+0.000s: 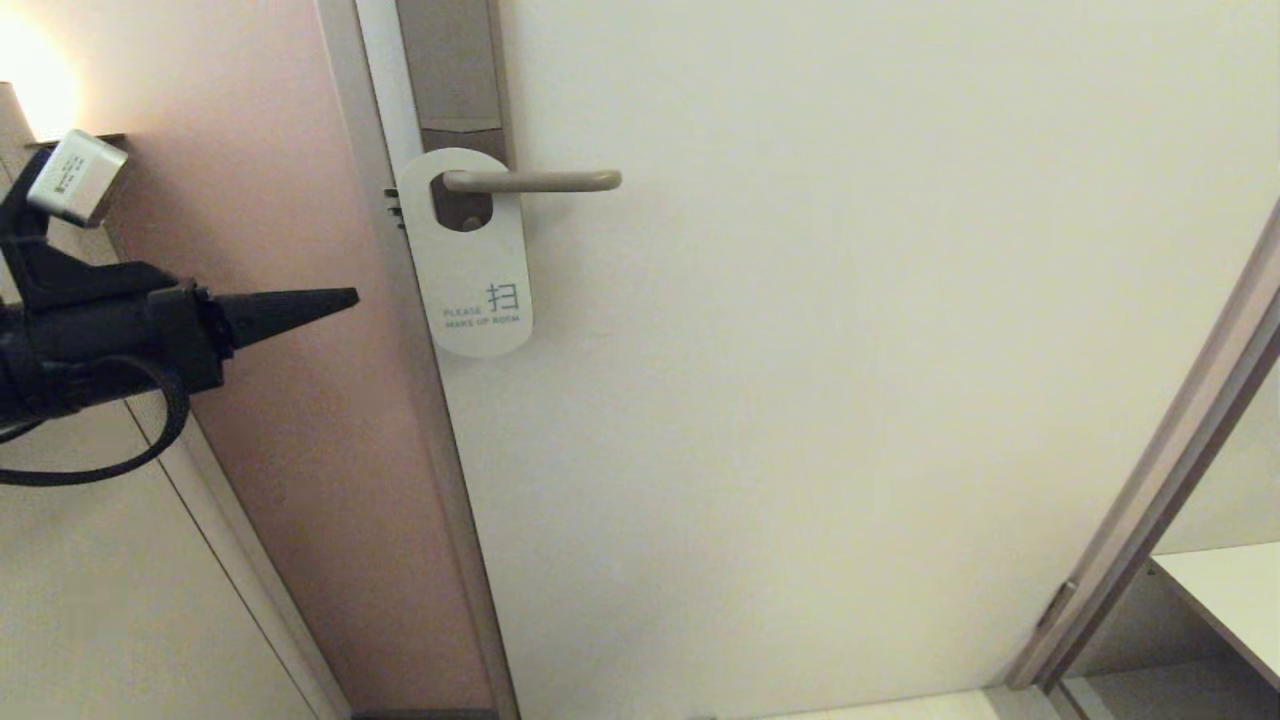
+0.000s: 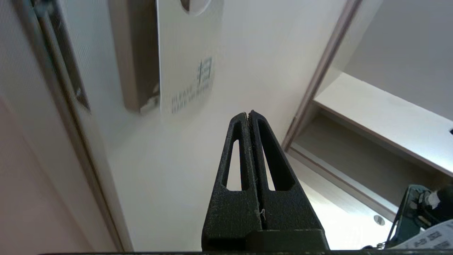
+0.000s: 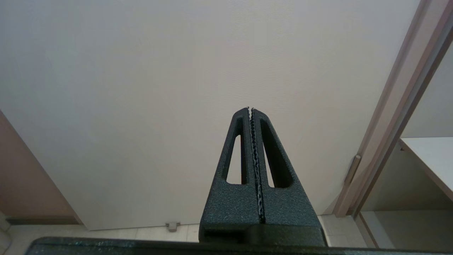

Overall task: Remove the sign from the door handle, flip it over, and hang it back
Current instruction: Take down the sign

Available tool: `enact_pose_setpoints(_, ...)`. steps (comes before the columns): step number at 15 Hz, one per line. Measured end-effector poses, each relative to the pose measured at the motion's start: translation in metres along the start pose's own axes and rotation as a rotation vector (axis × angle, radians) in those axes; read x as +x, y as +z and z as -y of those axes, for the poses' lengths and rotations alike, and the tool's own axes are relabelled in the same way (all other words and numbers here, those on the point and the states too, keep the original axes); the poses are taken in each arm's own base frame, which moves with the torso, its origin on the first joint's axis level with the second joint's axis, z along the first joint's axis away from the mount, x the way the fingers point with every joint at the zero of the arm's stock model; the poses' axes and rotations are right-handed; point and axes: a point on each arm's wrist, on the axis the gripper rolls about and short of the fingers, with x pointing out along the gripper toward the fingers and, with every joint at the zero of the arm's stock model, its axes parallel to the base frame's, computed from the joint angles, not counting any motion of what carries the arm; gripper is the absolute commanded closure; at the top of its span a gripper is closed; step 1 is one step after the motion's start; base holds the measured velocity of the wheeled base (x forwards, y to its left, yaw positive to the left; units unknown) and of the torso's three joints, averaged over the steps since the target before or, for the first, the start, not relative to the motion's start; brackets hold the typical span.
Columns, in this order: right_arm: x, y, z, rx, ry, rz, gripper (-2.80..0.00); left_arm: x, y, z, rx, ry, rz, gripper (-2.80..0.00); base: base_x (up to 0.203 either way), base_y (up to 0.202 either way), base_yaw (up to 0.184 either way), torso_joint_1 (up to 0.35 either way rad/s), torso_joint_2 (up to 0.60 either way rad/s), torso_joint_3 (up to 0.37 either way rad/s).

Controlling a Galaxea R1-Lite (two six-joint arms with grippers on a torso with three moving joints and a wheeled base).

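The sign (image 1: 468, 262) hangs on the door handle (image 1: 535, 181) through its oval hole, its white face with teal "PLEASE MAKE UP ROOM" showing. The handle sticks out to the right from a tall brown-grey backplate (image 1: 452, 70). My left gripper (image 1: 345, 297) is shut and empty, to the left of the sign and level with its lower half, well apart from it. In the left wrist view the sign (image 2: 187, 53) is beyond the shut gripper (image 2: 248, 113). My right gripper (image 3: 249, 109) is shut and empty, low before the bare door; it is out of the head view.
The white door (image 1: 850, 350) fills the middle. A pink wall (image 1: 280, 420) and the door frame (image 1: 400, 330) lie on the left. On the right stand another frame (image 1: 1160, 480) and a white shelf (image 1: 1225, 590). A door stop (image 3: 172, 225) sits at floor level.
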Motion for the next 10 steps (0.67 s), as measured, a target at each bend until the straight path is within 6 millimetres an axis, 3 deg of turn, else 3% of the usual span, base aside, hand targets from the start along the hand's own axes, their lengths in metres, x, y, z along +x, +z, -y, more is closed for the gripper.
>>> enact_pose_setpoints(10,0.0,0.0,0.0,0.0,0.0,0.0,0.0,0.018,-0.006,-0.032,0.0,-0.053,-0.003,0.0,0.0,0.0,0.0,0.0,0.0,0.0)
